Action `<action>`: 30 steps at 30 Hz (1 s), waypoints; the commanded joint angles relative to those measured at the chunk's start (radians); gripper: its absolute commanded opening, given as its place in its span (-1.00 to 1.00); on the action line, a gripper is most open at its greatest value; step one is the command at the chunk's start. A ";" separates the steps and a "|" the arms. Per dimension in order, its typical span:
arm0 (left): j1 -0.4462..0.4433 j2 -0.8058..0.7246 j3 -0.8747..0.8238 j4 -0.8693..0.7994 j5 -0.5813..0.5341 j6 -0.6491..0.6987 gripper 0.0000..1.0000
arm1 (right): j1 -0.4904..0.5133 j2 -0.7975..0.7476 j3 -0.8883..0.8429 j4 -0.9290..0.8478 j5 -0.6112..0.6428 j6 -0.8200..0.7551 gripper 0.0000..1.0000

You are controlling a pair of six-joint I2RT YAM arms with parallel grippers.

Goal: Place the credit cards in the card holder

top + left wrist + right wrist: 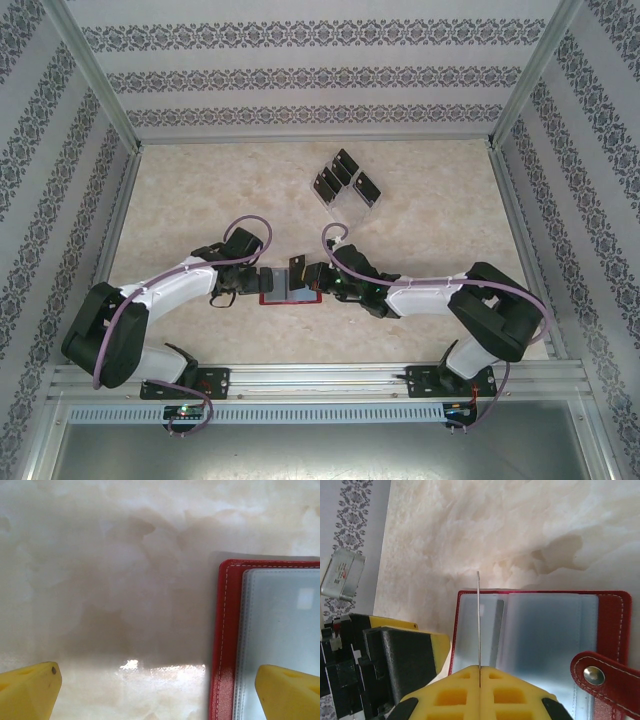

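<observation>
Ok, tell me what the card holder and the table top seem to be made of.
Card holder: red leather or imitation, somewhat shiny, with white stitching along its edge; its inner sleeves look like translucent, glossy plastic; the snap is shiny metal. Table top: marble-look, beige-veined, glossy by its glare, possibly laminate.

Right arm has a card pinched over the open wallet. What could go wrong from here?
1. The card stands edge-on in the shut right gripper over the open card holder; it may miss the pocket and skid across the sleeve.
2. The left gripper is open, one finger over the holder's edge; I can't tell if it pins it, so a push could slide it.
</observation>
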 commanded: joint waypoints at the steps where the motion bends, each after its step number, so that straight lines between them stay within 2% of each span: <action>1: -0.013 -0.001 -0.021 0.000 0.001 -0.002 1.00 | 0.009 0.009 -0.017 0.055 0.035 0.021 -1.00; 30: -0.015 0.032 -0.052 0.019 -0.025 -0.027 1.00 | 0.046 0.129 -0.038 0.165 -0.006 0.089 -1.00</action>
